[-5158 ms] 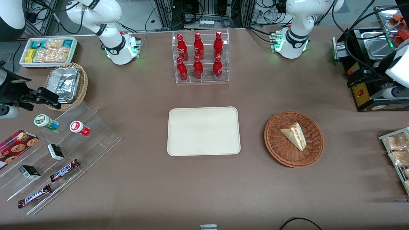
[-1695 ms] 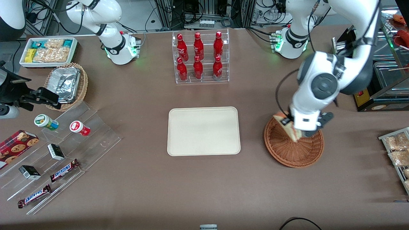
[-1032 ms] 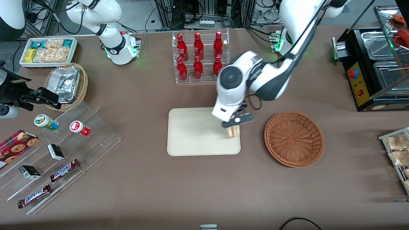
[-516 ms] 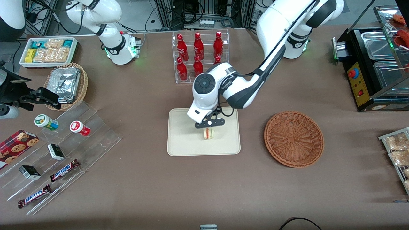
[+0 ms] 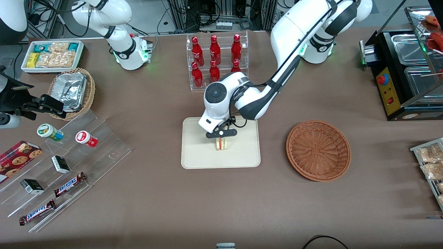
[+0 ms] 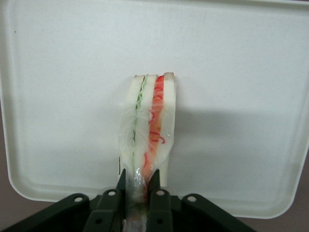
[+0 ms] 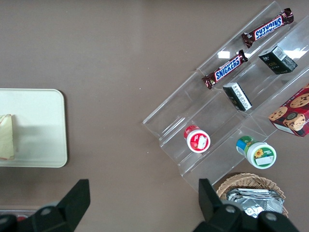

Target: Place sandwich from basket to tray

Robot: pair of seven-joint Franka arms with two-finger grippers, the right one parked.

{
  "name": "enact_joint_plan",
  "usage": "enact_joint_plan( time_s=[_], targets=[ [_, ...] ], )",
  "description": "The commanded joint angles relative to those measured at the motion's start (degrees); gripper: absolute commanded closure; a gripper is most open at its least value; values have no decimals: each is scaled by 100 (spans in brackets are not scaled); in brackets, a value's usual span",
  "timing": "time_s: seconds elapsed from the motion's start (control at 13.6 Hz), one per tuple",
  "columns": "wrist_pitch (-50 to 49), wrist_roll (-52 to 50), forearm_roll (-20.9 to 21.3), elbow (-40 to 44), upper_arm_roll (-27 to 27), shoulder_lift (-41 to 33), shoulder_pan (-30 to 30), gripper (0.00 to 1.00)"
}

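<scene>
Sandwich point(image 5: 222, 144), a small triangular wedge of pale bread with red and green filling stripes along its edge, all in clear wrap, is over the middle of the flat cream-white rectangular tray point(image 5: 195, 155) with rounded corners, and it stands on edge, stripes facing up at the wrist camera. The left arm's black two-finger gripper point(image 5: 221, 137) is right above it, and its jaws are clamped on the sandwich: in the wrist view the gripper point(image 6: 138, 183) pinches the near end of the wedge point(image 6: 147, 130) between two dark fingers point(image 6: 153, 182), the wrap bunched between them. A soft shadow falls on the tray point(image 6: 251, 72) beside the sandwich; whether the far end of the wedge touches the tray or hangs just above it, I cannot tell.

Toward the working arm's end of the table sits the round, shallow reddish-brown woven wicker basket point(image 5: 318, 150), with nothing in it, well apart from the tray on the brown table point(image 5: 155, 204). A clear acrylic rack of red bottles point(image 5: 217, 62) stands farther from the front camera than the tray. From the parked arm's wrist, a sliver of the sandwich point(image 7: 6, 137) shows on the tray point(image 7: 43, 130).
</scene>
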Motion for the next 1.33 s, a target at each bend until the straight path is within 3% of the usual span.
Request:
enact_joint_plan(
  time_s=[0.0, 0.22, 0.37, 0.81, 1.25],
  targets=[
    [-33, -79, 79, 180, 51, 24, -20, 2],
    [-251, -88, 0, 189, 42, -336, 139, 1],
    [-874, -97, -315, 197, 51, -809, 357, 1],
    [-2730, 79, -466, -12, 42, -2339, 1648, 1],
    [-3662, 2764, -484, -408, 42, -3351, 3362, 1]
  ],
)
